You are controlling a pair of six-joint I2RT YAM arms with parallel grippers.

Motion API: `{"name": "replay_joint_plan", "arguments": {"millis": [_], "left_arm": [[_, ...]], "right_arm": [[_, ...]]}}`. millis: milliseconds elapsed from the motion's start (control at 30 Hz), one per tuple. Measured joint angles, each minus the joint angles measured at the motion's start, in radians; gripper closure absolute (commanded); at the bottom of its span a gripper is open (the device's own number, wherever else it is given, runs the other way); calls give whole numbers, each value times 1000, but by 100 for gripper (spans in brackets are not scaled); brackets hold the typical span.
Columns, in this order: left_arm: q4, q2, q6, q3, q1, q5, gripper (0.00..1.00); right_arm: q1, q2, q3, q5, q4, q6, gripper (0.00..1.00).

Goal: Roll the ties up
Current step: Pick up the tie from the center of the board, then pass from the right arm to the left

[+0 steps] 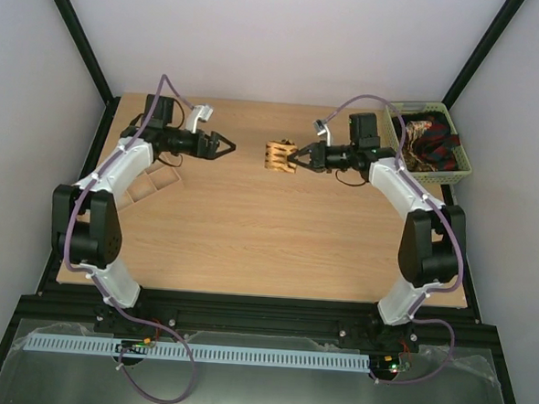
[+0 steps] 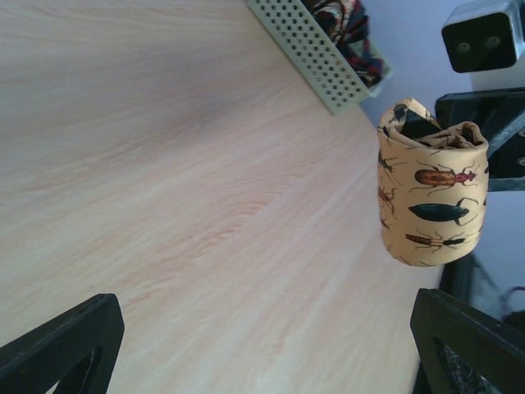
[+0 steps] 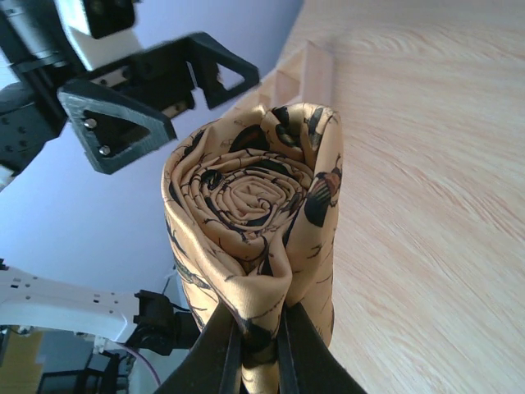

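R pincer (image 1: 295, 158) w/ tie (image 1: 278, 156); tray (image 1: 151, 187) (?) beyond

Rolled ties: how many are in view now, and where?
1. The rolled tie is pinched in the right claw, facing the open left claw. The far-right basket holds a tangled heap of ties; a rolled one could be hidden there.

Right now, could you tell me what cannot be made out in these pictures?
Ties in the basket: top view, too small to count; left wrist view, cut off by the top edge.
Wooden tray: top view, partly covered by the left arm; contents unclear.
Lower end of the rolled tie: right wrist view, hidden between the fingers of the right tool.
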Motion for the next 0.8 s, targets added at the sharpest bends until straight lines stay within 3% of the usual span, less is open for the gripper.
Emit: {"name": "replay_joint_plan", "arguments": {"millis": [200, 467, 667, 800], "left_arm": [[-28, -5, -126, 18, 18, 145, 1], [183, -26, -365, -20, -16, 271, 1], [287, -122, -344, -143, 2, 277, 1], [299, -271, -179, -230, 23, 193, 1]], "right_arm": [[55, -19, 17, -7, 183, 159, 99], [149, 7, 55, -19, 330, 304, 99], [172, 4, 76, -1, 259, 186, 99], [176, -37, 76, 53, 157, 19, 99]]}}
